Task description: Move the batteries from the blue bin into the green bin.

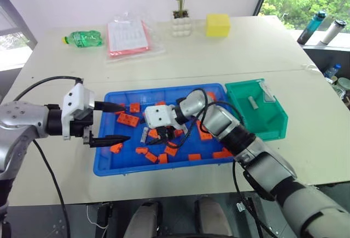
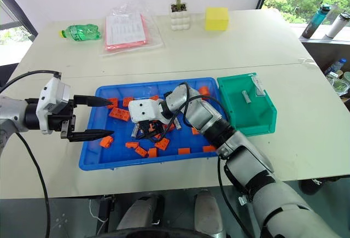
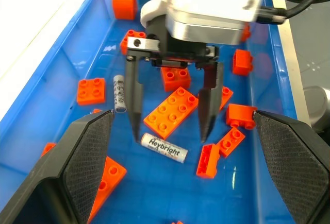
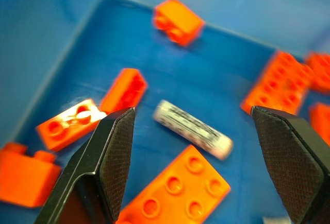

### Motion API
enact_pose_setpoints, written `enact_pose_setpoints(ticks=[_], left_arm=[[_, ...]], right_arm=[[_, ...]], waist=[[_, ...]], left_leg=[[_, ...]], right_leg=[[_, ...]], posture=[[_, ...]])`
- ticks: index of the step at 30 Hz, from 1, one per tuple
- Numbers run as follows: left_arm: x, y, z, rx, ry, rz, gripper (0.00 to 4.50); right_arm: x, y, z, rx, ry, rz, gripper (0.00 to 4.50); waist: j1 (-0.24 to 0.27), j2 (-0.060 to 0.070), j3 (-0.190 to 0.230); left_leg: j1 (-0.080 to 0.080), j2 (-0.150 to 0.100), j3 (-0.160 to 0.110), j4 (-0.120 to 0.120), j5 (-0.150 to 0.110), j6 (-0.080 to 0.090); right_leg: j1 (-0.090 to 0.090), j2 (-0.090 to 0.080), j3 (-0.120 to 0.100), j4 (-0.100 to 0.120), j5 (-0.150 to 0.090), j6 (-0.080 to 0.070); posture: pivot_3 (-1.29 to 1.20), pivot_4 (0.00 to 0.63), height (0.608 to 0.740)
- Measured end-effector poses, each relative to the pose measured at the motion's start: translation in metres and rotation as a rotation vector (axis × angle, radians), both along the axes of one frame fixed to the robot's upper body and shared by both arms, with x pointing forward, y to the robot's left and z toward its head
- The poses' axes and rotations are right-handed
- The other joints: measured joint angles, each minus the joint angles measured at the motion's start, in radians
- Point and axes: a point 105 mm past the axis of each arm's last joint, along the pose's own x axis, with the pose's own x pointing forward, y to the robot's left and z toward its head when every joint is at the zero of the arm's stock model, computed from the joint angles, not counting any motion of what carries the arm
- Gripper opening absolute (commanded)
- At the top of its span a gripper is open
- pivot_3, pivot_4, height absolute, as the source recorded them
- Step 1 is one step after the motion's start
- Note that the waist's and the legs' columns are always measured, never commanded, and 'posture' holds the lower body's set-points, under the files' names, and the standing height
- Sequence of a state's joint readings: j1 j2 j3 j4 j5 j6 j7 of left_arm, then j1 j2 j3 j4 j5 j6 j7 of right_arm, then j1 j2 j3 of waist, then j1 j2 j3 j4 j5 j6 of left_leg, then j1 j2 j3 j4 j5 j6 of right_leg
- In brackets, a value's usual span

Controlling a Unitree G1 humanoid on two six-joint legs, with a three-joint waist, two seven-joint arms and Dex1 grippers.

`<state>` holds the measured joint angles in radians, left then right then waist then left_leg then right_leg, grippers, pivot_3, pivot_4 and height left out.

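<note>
My right tool (image 3: 170, 134) hangs over the middle of the blue bin (image 1: 109, 164), its two black fingers spread apart and pointing down, holding nothing. Directly beneath them lies a white labelled battery (image 3: 164, 148), flat on the bin floor, just below the fingertips and not yet touched. Its long axis seems to run roughly from one finger toward the other rather than across the gap, so I judge the wrist may need turning before closing. An orange two-by-four brick (image 3: 170, 112) sits just beside it, between the fingers, and could get caught. A second battery (image 3: 119, 93) lies close by, near the bin's middle. My left tool (image 1: 109, 123) hovers over the bin's left edge, fingers apart and empty; the right is the nearer. The green bin (image 1: 273, 126) touches the blue bin's right end and holds one battery (image 1: 252, 102). The pale surface (image 1: 246, 46) also carries a green bottle (image 1: 85, 39), a yellow block (image 1: 217, 24) and a potted plant (image 1: 181, 19), beside a window.
</note>
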<state>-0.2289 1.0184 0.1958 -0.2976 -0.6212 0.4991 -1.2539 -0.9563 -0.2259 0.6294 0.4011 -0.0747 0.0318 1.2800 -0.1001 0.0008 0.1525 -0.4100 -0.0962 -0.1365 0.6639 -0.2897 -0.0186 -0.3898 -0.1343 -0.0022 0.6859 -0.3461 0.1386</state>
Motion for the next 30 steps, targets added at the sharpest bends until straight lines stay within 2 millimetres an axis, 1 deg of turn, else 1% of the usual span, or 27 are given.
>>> enact_pose_setpoints(ticks=[2,5,8,11,13,17,24,27,30], left_arm=[[-0.001,0.001,0.0,0.0,0.001,0.01,4.5],[-0.004,0.0,-0.002,0.005,0.007,0.014,4.5],[-0.008,-0.001,-0.002,0.01,0.003,0.014,4.5],[-0.011,-0.001,-0.003,0.0,0.01,0.023,4.5],[-0.013,-0.001,-0.002,0.001,0.006,0.027,4.5],[-0.014,0.001,-0.001,-0.003,-0.005,0.048,4.5],[-0.017,0.001,0.001,-0.007,-0.018,0.056,4.5],[-0.016,0.002,0.003,-0.008,-0.027,0.063,4.5],[-0.015,0.002,0.005,-0.009,-0.035,0.063,4.5]], right_arm=[[-0.004,0.002,0.0,-0.039,-0.027,0.082,3.66],[-0.002,0.009,0.004,-0.075,-0.078,0.155,3.66],[0.005,0.021,0.001,-0.095,-0.111,0.177,3.66],[0.012,0.027,-0.004,-0.118,-0.127,0.172,3.66],[0.017,0.026,-0.008,-0.141,-0.14,0.165,3.66],[0.024,0.023,-0.007,-0.147,-0.167,0.164,3.66],[0.028,0.019,-0.009,-0.137,-0.148,0.157,3.66],[0.027,0.018,-0.01,-0.142,-0.126,0.16,2.87],[0.023,0.015,-0.015,-0.152,-0.095,0.173,1.45]], waist=[[0.0,0.0,0.0],[-0.002,0.0,0.0],[-0.004,0.0,0.0],[-0.005,0.0,0.0],[-0.004,0.0,0.0],[-0.004,0.0,0.0],[-0.006,0.0,0.0],[-0.007,0.0,0.0],[-0.007,0.0,0.0]], left_leg=[[0.0,0.0,0.0,0.0,0.0,0.0],[0.0,0.0,-0.001,0.0,0.0,0.0],[0.0,0.0,-0.001,0.0,0.0,-0.001],[0.0,0.0,-0.002,0.0,0.001,-0.001],[0.0,0.0,-0.003,0.0,0.001,-0.001],[0.001,0.0,-0.004,0.0,0.001,-0.001],[0.002,0.0,-0.004,-0.001,0.001,-0.002],[0.002,0.0,-0.004,-0.001,0.001,-0.002],[0.002,0.0,-0.004,-0.001,0.001,-0.002]], right_leg=[[0.0,0.0,0.0,0.0,0.0,0.0],[0.0,0.0,0.0,0.0,0.0,0.0],[0.0,0.001,0.0,0.0,0.0,0.0],[-0.001,0.001,0.0,0.0,0.0,0.0],[-0.002,0.001,0.0,0.0,0.0,0.0],[-0.002,0.001,0.0,-0.001,0.0,0.0],[-0.001,0.002,0.0,0.0,0.0,0.0],[-0.001,0.002,0.0,0.0,0.0,0.0],[0.0,0.002,0.0,0.0,0.0,0.0]], posture=[[0.0,0.15,0.726],[0.0,0.15,0.726],[0.0,0.15,0.726],[0.0,0.15,0.726],[0.0,0.15,0.726],[0.0,0.15,0.726],[0.0,0.15,0.726],[0.0,0.15,0.726],[0.0,0.15,0.726]])
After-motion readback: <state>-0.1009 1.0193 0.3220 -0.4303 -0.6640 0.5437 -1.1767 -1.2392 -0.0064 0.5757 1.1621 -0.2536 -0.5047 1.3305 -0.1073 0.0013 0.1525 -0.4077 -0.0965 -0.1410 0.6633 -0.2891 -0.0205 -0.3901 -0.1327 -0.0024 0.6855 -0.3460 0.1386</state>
